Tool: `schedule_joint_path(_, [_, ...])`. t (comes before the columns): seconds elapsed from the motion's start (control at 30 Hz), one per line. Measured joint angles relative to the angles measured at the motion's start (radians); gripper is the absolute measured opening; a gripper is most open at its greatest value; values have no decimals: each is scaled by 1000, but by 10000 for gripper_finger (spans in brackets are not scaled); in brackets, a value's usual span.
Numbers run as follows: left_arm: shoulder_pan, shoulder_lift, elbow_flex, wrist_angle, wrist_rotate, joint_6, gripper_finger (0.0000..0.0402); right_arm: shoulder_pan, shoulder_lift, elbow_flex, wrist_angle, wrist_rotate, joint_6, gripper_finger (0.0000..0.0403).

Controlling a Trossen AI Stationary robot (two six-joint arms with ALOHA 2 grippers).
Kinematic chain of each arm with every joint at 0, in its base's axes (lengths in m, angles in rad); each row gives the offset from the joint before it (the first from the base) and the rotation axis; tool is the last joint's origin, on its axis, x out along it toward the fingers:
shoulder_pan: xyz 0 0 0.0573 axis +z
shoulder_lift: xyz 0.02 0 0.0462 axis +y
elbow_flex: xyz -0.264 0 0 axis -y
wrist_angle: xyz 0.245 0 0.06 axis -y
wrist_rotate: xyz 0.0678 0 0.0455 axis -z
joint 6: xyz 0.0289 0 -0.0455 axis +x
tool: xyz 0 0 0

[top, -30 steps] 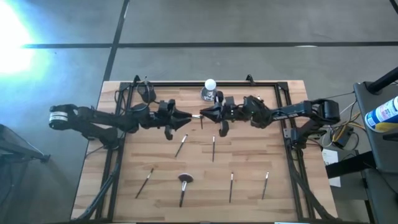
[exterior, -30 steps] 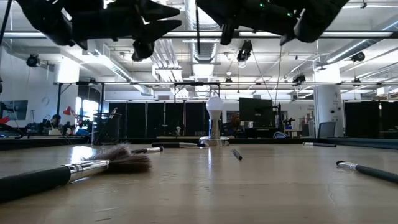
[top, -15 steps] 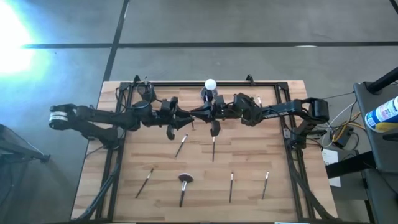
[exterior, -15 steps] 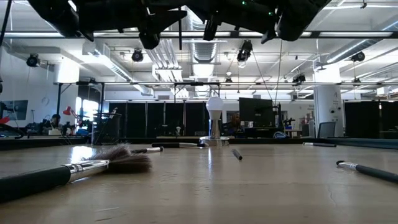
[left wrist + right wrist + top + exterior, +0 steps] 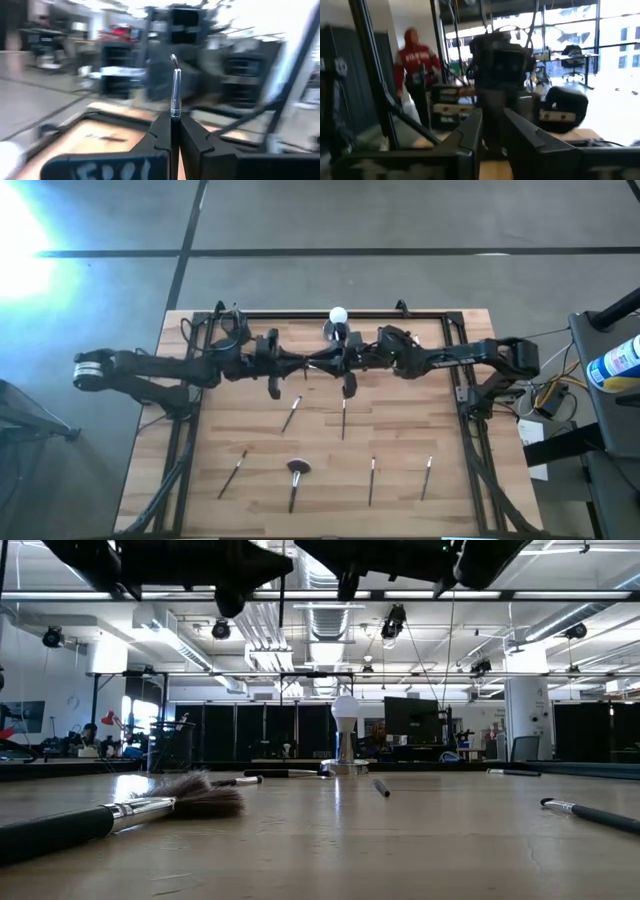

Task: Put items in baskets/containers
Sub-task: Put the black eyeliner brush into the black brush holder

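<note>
Brush (image 5: 175,92) stands pinched between the left gripper (image 5: 170,131) fingers, its silver ferrule and tip rising clear above them, as the left wrist view shows. From above, the left gripper (image 5: 300,366) and right gripper (image 5: 332,363) meet tip to tip over the far middle of the table (image 5: 250,430), each arm stretched nearly flat and level from its own side. The right gripper's fingers (image 5: 470,131) stand partly apart with the other arm's dark body seen between them; whether they touch the brush cannot be told. Six more brushes lie loose on the wood towards six o'clock of the grippers, among them a fluffy-headed brush (image 5: 296,473) at the near middle. White ball on a silvery base (image 5: 337,320) stands just at twelve o'clock of the meeting point. A person in red (image 5: 415,67) stands in the room beyond.
</note>
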Motion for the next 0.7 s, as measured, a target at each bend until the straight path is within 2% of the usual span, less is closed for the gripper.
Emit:
schedule_joint_path(0.1, [35, -30, -2, -80, -44, 43, 12, -3, -63, -26, -81, 13, -74, 82])
schedule_joint_path(0.23, [134, -33, -18, -118, -57, 54, 12, -4, -139, -101, -107, 58, -139, 58])
schedule_joint_path(0.4, [321, -8, -44, -122, -53, 73, 12, -3, -210, -219, -42, 125, -146, 14])
schedule_joint_path(0.57, [538, -16, -93, -95, -68, 83, 12, -3, -262, -328, 44, 161, -116, 9])
schedule_joint_path(0.7, [660, -24, -141, -32, -147, 66, 12, -3, -296, -395, 103, 175, -99, 8])
